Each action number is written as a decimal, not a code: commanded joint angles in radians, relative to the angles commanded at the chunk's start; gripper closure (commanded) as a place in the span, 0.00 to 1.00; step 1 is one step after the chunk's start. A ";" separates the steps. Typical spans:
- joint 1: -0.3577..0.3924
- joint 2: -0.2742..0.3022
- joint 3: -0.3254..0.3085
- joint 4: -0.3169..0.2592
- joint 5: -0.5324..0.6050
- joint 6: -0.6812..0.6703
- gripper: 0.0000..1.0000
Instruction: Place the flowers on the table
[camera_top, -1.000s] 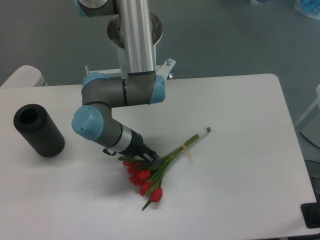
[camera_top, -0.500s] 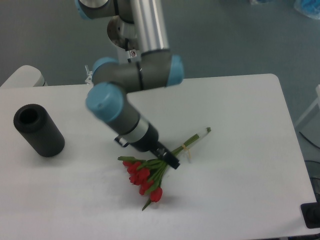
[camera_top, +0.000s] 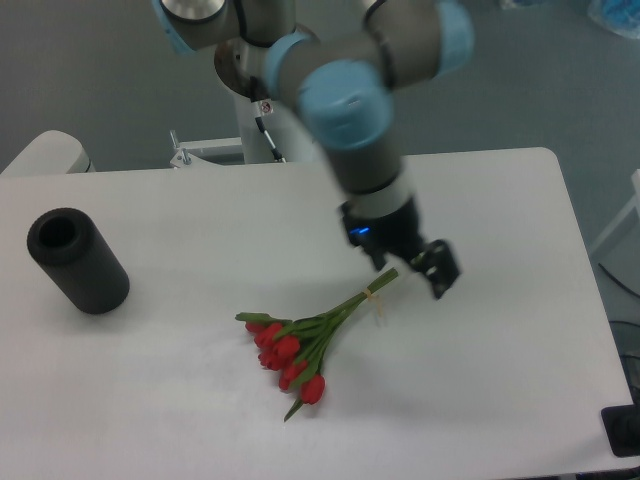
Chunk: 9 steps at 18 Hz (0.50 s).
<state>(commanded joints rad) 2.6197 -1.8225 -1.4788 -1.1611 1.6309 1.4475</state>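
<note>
The flowers (camera_top: 296, 350), a small bunch of red tulip buds with green leaves and tied green stems, lie flat on the white table (camera_top: 500, 380) near its middle front. Their buds point to the lower left and their stems run up to the right. My gripper (camera_top: 408, 266) hangs over the far tip of the stems, which it hides. It is open and holds nothing; one black finger (camera_top: 441, 272) sticks out to the right. The gripper is clear of the buds.
A black cylinder (camera_top: 77, 261) stands upright at the left of the table. The arm's base and mount (camera_top: 245, 110) stand at the table's back edge. The table's right edge runs near x 600.
The gripper has let go of the bunch and swung up and to the right, from the buds toward the stem tips. The flowers have stayed lying where they were.
</note>
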 joint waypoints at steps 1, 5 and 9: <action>0.040 0.005 -0.003 -0.015 -0.046 0.052 0.00; 0.167 0.026 -0.014 -0.063 -0.140 0.282 0.00; 0.232 0.037 -0.015 -0.074 -0.132 0.448 0.00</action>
<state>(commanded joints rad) 2.8515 -1.7856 -1.4941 -1.2348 1.4987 1.8958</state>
